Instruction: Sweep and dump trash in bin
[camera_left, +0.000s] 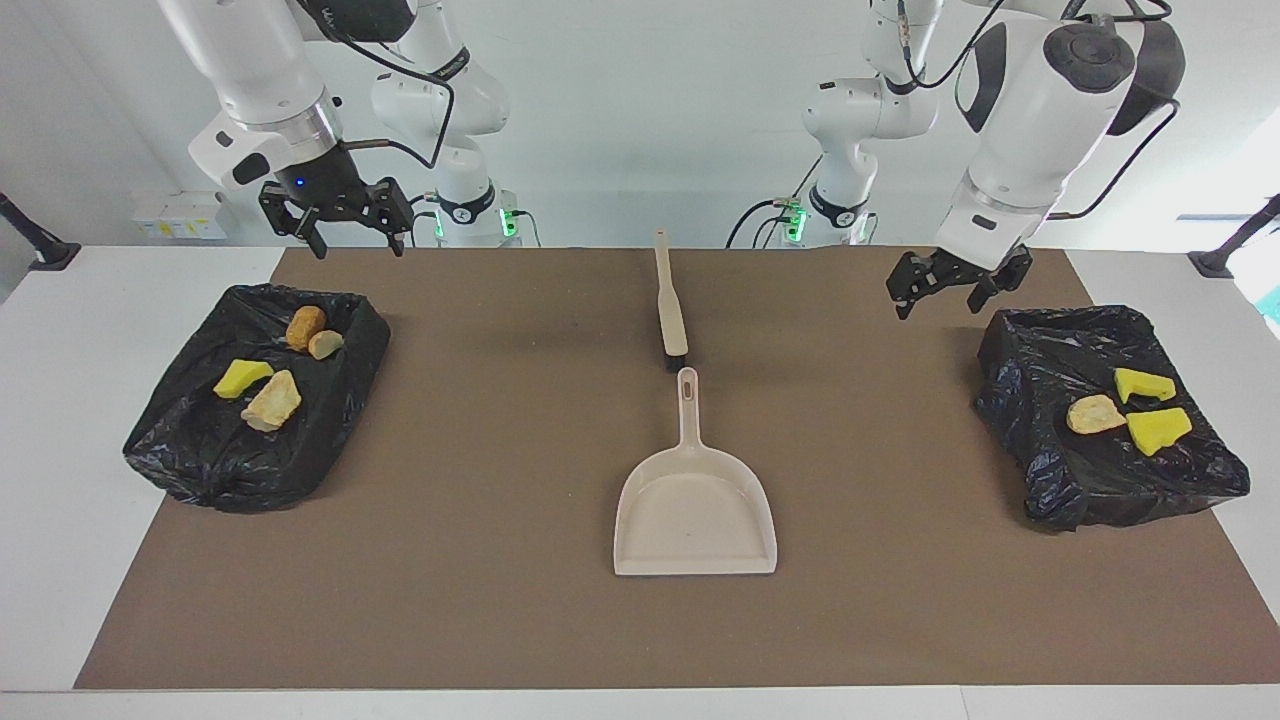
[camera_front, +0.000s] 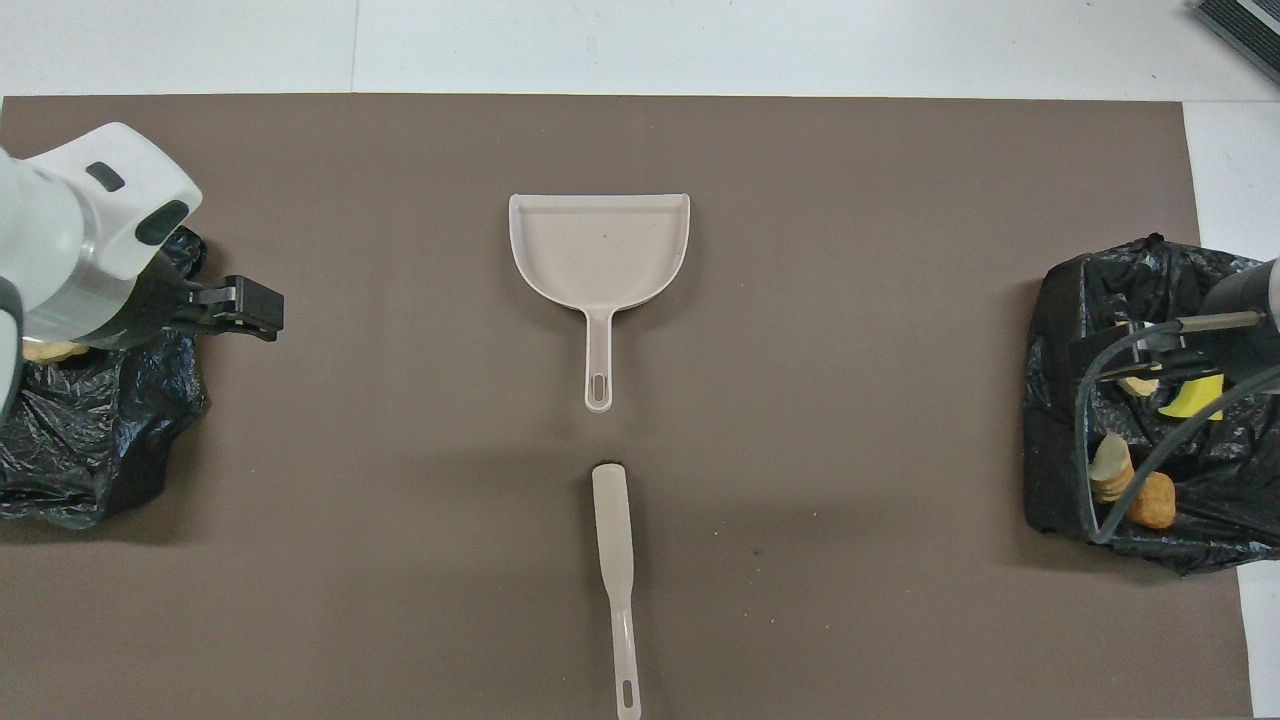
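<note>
Lying empty mid-mat, the dustpan (camera_left: 695, 510) and brush (camera_left: 669, 305) are judged finished with: trash (camera_left: 1128, 407) sits binned, left gripper (camera_left: 951, 282) and right gripper (camera_left: 340, 215) raised, open, empty.

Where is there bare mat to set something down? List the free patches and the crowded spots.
Free: the brown mat between the dustpan and the bin at the right arm's end; likewise between the dustpan and the bin at the left arm's end.

Crowded: the middle line, brush nearly meeting the dustpan handle; both bins, holding trash.
</note>
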